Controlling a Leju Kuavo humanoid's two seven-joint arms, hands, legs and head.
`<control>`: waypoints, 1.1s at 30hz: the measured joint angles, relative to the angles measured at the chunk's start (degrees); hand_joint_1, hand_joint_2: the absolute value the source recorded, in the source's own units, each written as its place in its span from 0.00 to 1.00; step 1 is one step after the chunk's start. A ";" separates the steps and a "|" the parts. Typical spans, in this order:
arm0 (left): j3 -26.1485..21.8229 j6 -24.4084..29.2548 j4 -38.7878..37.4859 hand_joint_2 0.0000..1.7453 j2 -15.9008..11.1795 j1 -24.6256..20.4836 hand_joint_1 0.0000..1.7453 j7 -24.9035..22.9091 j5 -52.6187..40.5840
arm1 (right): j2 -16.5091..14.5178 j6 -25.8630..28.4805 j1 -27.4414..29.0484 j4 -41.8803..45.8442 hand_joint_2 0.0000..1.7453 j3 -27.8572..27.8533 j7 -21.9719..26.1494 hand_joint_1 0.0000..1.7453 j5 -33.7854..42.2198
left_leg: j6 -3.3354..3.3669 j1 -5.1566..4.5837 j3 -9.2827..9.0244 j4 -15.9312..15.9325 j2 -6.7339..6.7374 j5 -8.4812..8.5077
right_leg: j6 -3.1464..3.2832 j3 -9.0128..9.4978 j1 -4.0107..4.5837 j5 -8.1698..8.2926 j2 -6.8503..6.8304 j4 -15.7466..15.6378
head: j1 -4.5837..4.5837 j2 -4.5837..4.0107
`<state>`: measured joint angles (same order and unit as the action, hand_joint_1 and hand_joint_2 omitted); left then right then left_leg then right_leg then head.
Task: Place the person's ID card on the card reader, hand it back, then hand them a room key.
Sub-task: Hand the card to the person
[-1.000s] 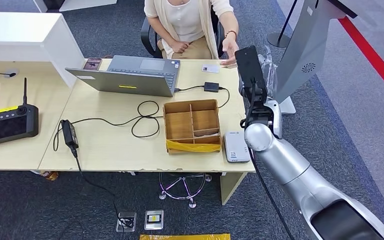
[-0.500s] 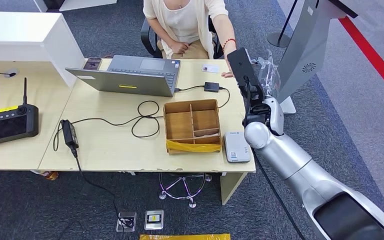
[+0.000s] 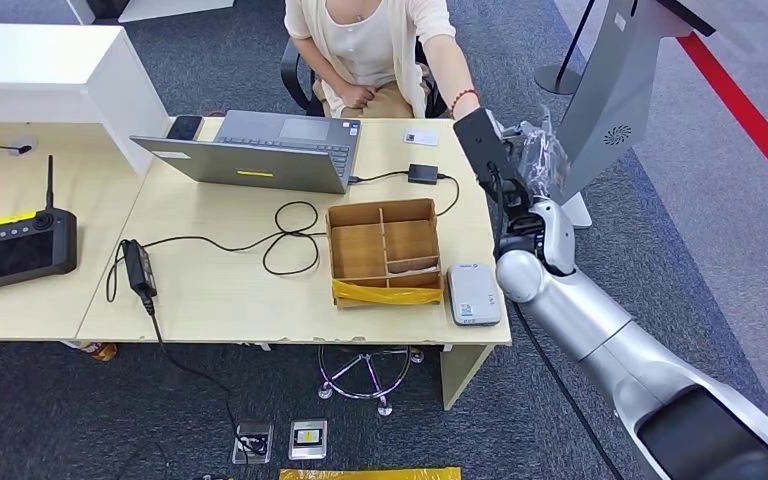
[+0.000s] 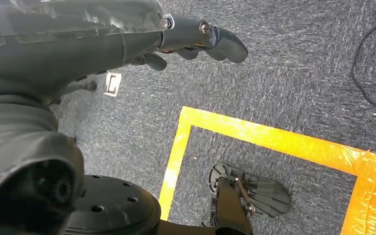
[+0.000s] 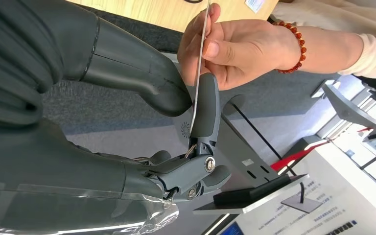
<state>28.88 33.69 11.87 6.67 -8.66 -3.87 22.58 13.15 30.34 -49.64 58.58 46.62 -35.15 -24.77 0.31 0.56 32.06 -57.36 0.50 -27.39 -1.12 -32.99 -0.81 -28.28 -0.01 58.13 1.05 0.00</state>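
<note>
Counter (image 3: pixel 220 290) of pale wood spreads across your head view, with a person (image 3: pixel 375 45) seated at its far side behind a grey laptop (image 3: pixel 260 150). Your right arm reaches up past the counter's right end, and your right hand (image 5: pixel 186 105) meets the person's hand (image 5: pixel 235 46) just off the far right corner. On the counter sit a wooden compartment box (image 3: pixel 384 250) with a yellow strip along its near edge, and just to its right, by the near edge, the grey card reader (image 3: pixel 473 294). A small white card (image 3: pixel 421 136) lies near the far edge, right of the laptop, and a black handheld controller (image 3: pixel 18 240) rests on the neighbouring surface to the left.

In your right wrist view the room key (image 5: pixel 200 58) appears edge-on, a thin pale sliver, so you cannot read its face. It stands pinched between your thick grey thumb and one of the darker fingers (image 5: pixel 207 105), which press on its lower end. The person's thumb and fingertips grip the same card at its upper end, so both hands hold it at once. A red bead bracelet (image 5: pixel 293 46) circles the person's wrist.

Your left hand (image 4: pixel 196 41) hangs over grey carpet (image 4: pixel 298 88) marked with yellow tape (image 4: pixel 274 142), its fingers curled and holding nothing.
</note>
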 joint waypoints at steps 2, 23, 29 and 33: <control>0.01 0.06 0.00 0.00 0.00 0.01 0.00 0.01 0.25 | 0.03 -0.21 0.02 -0.10 1.00 0.07 0.00 1.00 -0.24 | 0.00 0.00 0.01 0.00 0.00 0.00 | 0.00 0.00 0.00 0.00 -0.01 0.00 | 0.00 0.00; 0.03 0.50 0.00 0.00 0.01 0.32 0.00 0.37 2.15 | 0.04 -5.24 0.22 -2.20 0.00 1.80 0.79 0.00 -2.21 | 0.00 0.00 0.01 0.00 -0.01 0.00 | 0.00 0.00 0.00 0.00 -0.01 0.00 | 0.00 0.00; 0.04 0.57 0.00 0.00 -0.07 0.84 0.00 1.37 4.12 | 1.92 -5.97 0.79 -2.34 0.00 1.65 -1.20 0.00 -3.33 | 0.00 -0.01 -0.01 -0.02 -0.01 0.00 | 0.00 -0.01 -0.01 0.00 -0.03 -0.02 | 0.01 0.00; 0.03 0.80 0.00 0.00 -0.16 1.41 0.00 1.82 5.25 | 4.87 -4.79 2.91 -2.19 0.00 0.39 -3.77 0.00 -4.54 | 0.01 -0.01 0.00 -0.03 -0.03 -0.01 | 0.00 0.01 -0.01 0.00 -0.06 -0.04 | 0.01 0.00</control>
<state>28.92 34.49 11.87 6.51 -7.24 -2.05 27.82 18.02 25.56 -46.72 56.39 47.01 -38.91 -29.32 0.32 0.55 32.05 -57.38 0.47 -27.40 -1.12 -32.98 -0.82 -28.28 -0.07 58.09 1.05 0.00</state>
